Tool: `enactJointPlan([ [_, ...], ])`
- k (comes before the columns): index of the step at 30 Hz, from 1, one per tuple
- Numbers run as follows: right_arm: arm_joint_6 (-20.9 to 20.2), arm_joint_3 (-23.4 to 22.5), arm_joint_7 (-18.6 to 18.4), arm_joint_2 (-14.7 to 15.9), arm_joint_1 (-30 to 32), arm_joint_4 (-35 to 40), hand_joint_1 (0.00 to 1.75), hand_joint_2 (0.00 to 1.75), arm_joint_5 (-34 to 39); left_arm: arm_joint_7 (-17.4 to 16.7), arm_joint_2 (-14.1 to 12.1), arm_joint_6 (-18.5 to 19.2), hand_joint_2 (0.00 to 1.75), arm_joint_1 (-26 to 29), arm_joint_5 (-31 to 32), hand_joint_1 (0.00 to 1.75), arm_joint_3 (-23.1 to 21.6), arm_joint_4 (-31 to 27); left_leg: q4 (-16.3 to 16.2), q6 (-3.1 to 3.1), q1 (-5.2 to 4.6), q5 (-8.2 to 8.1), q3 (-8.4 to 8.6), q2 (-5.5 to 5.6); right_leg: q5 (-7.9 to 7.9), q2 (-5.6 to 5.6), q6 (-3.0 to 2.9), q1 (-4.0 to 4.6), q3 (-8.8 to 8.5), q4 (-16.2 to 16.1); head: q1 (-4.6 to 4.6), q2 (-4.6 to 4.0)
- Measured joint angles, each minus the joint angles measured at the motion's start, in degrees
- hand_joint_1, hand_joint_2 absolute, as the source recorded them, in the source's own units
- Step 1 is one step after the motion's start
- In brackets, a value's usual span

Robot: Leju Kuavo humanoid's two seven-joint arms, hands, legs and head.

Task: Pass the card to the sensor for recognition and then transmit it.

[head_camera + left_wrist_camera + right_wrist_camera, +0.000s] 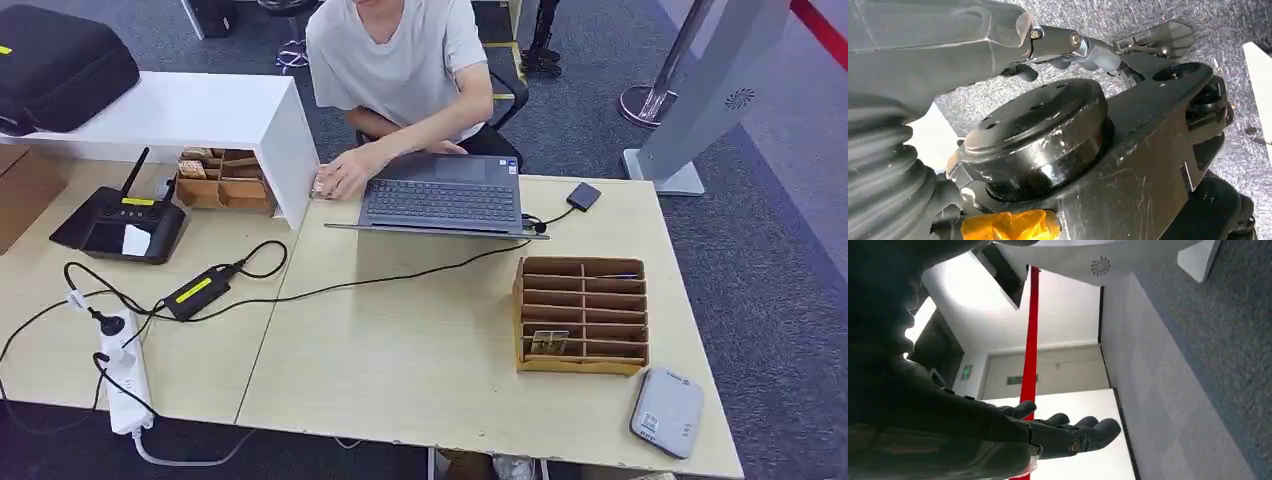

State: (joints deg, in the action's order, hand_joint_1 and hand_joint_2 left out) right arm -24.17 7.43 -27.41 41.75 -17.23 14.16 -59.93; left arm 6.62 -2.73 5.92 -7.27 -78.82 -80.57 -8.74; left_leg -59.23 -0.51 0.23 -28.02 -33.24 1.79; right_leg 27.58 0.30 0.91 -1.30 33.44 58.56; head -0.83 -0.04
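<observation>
Presently, we log this scene as follows.

Card: we see a small card standing on edge in a lower slot of the cardboard slotted rack, toward the rack's left end; the print is too small for us to read.
Slotted rack: on the near right part of the wooden table, open side up, dividers running across.
Sensor: we take the grey, flat, rounded box at the near right corner of the table, just beside the rack's near right corner and apart from it, to be the reader.
Left hand: we see it in the left wrist view with the fingers stretched out and holding nothing, over grey carpet; it is well apart from the card.
Right hand: we see it in the right wrist view with the fingers spread, slightly curled and holding nothing; behind it are a red strip and a pale wall; it is well apart from the card.
Laptop: open at the far edge of the table, a cable running from it to a small dark box.
Person: seated behind the laptop, one hand by its left corner.
Left table items: white shelf, black device with antenna, power brick, white power strip.
</observation>
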Motion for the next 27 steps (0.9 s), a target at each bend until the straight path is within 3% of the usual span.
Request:
enactJointPlan([
  [10, -0.39, -4.22, 1.55, -3.06, 5.92, 0.00, 0.00, 1.75, 1.01, -0.09, 0.20, 0.42, 1.75, -0.01, -0.24, 0.00, -0.70, 0.00, 0.01, 0.00, 0.00, 0.00, 0.03, -0.04, 0.00, 0.04, 0.00, 0.00, 0.00, 0.00, -0.02, 0.00],
  [20, -0.57, -5.75, 2.34, -4.22, 7.55, -0.02, 0.00, 1.75, 1.09, -0.09, 0.20, 0.44, 1.75, -0.02, -0.39, 0.00, -0.83, 0.00, 0.01, 0.00, -0.01, 0.00, 0.05, -0.08, 0.00, 0.07, 0.00, 0.00, 0.00, 0.00, -0.04, 0.00],
  [27, -0.70, -6.99, 2.86, -6.85, 9.00, -0.39, 0.00, 1.75, 1.18, 0.02, 0.20, 0.46, 1.75, -0.01, -0.65, 0.00, -1.11, 0.00, 0.01, 0.00, 0.00, 0.00, 0.06, -0.08, 0.01, 0.07, -0.01, 0.00, 0.00, 0.01, -0.02, 0.00],
])
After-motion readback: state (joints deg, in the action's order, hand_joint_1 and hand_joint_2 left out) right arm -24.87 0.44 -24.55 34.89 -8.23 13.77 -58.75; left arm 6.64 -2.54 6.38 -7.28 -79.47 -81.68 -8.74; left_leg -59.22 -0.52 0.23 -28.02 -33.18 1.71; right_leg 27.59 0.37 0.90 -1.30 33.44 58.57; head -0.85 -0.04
